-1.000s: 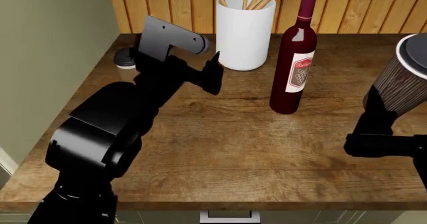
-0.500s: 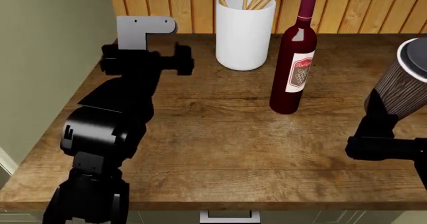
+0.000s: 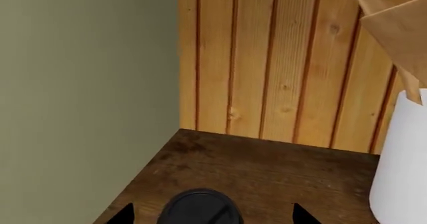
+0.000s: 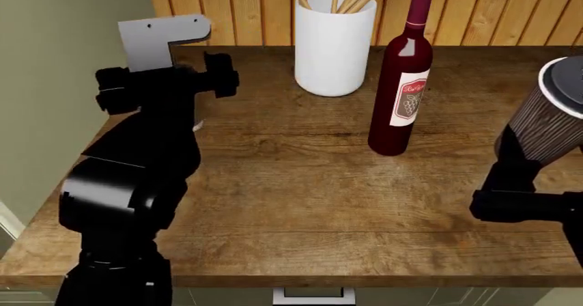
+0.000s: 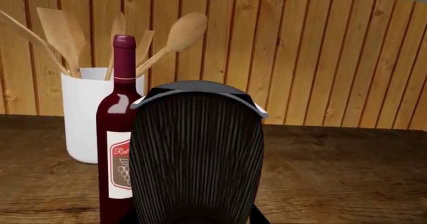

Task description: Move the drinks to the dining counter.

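In the left wrist view the coffee cup's black lid (image 3: 200, 208) sits on the dark wood worktop (image 3: 267, 169) in the wall corner. My left gripper (image 3: 210, 217) is open, with a fingertip on each side of the lid. In the head view the left arm (image 4: 146, 135) hides that cup. My right gripper (image 4: 523, 157) is shut on the ribbed grey-brown cup (image 4: 549, 115), held tilted above the worktop's right side; this cup (image 5: 197, 154) is in the middle of the right wrist view. The wine bottle (image 4: 401, 80) stands upright mid-back. The dining counter is out of view.
A white utensil holder (image 4: 334, 43) with wooden spoons stands against the plank wall, just left of the bottle. A green wall (image 4: 64, 60) bounds the worktop's left side. The worktop's front edge (image 4: 310, 279) has a cabinet handle below it.
My left arm has swung left and back toward the corner. It now covers the coffee cup that showed in the head view a second ago. The right arm and its cup have barely shifted.
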You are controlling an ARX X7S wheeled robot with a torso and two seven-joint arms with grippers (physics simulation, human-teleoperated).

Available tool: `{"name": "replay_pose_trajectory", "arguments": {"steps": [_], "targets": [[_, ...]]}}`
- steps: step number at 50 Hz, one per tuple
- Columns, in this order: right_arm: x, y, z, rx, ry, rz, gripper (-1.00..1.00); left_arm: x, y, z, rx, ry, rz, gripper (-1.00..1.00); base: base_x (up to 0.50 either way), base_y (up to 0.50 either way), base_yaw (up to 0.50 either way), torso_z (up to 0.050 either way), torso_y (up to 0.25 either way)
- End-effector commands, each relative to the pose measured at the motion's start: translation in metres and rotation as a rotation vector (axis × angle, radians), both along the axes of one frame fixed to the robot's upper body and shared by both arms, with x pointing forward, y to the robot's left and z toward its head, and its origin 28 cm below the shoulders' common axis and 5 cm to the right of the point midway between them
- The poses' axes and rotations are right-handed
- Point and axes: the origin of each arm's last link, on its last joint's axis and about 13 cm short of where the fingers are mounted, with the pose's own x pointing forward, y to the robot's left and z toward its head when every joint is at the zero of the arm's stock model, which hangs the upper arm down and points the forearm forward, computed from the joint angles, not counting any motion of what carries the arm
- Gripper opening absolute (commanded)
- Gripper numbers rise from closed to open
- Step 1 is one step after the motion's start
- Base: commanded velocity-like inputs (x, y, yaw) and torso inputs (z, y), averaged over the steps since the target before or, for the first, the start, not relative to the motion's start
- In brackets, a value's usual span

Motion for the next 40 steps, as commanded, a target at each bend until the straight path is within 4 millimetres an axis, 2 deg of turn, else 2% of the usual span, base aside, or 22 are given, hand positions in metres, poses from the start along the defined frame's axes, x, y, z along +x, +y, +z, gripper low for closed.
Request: {"name": "replay_pose_trajectory", "arguments": {"steps": [1,11,17,25,40], "targets": [[0.000,-0.001,0.001,-0.007,-0.009,-0.001,-1.00,-0.005,0.011,-0.009,-0.016,0.025,0.081,1.00,0.00,0.00,0.00,0.000,0.000],[0.001,0.001,0.001,-0.013,-0.008,0.003,-1.00,0.004,0.016,-0.030,-0.077,0.157,0.000,1.00,0.00,0.00,0.00,0.000,0.000],[0.000,0.001,0.001,-0.011,-0.008,0.001,-1.00,-0.001,0.011,-0.029,-0.061,0.183,-0.096,1.00,0.00,0.00,0.00,0.000,0.000],[0.000,0.001,-0.001,-0.008,-0.007,0.003,-1.00,-0.005,0.014,-0.027,-0.091,0.171,-0.067,1.00,0.00,0.00,0.00,0.000,0.001],[0.000,0.001,-0.001,-0.007,-0.005,0.001,-1.00,0.013,0.018,-0.038,-0.098,0.194,-0.054,1.00,0.00,0.00,0.00,0.000,0.000]]}}
